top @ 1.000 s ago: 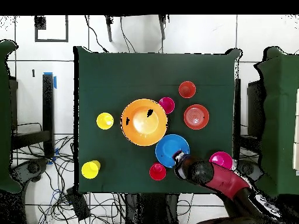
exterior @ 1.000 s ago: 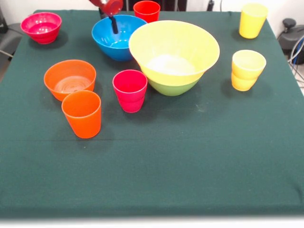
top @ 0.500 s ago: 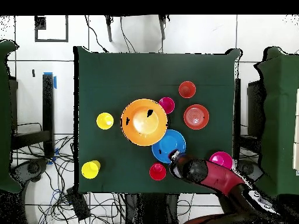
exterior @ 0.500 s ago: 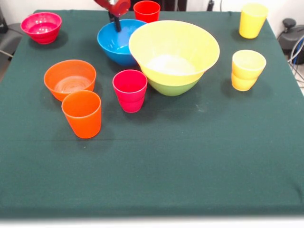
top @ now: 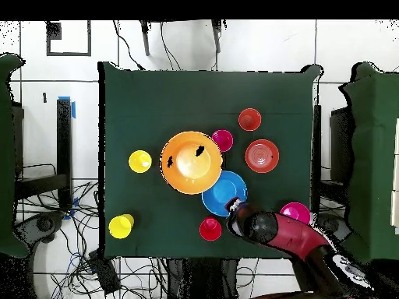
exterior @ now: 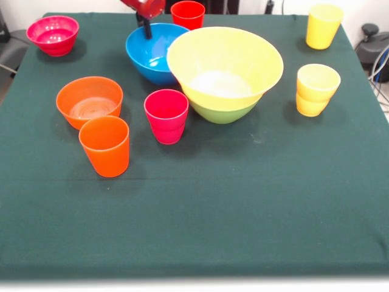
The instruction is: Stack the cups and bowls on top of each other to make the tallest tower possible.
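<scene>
Blue bowl (exterior: 156, 52), touching tower (exterior: 223, 73), arm's jaws at its rim

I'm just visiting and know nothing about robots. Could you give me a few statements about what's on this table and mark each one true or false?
1. The yellow bowl sits in the green bowl. True.
2. The blue bowl is stacked on the yellow bowl. False: it stands on the table beside it, touching it or nearly so.
3. The gripper is at the blue bowl's rim. True.
4. The orange cup sits inside the orange bowl. False: it stands on the cloth in front of the bowl.
5. The pink bowl stands alone in a corner. True.
</scene>
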Motion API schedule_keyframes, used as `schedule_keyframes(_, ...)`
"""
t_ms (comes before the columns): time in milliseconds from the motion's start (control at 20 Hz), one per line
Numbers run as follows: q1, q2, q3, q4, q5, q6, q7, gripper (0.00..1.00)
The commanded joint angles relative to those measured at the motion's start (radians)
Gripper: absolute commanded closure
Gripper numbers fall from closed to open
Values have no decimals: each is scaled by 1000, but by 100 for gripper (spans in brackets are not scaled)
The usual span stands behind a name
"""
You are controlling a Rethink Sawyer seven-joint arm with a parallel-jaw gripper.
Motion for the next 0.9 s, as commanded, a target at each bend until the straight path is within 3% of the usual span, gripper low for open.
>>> schedule_keyframes(50,55,-13,33,1,-36,77,-3,100)
schedule_keyframes(900,-39,-226,23,139,-66,204,-94,100)
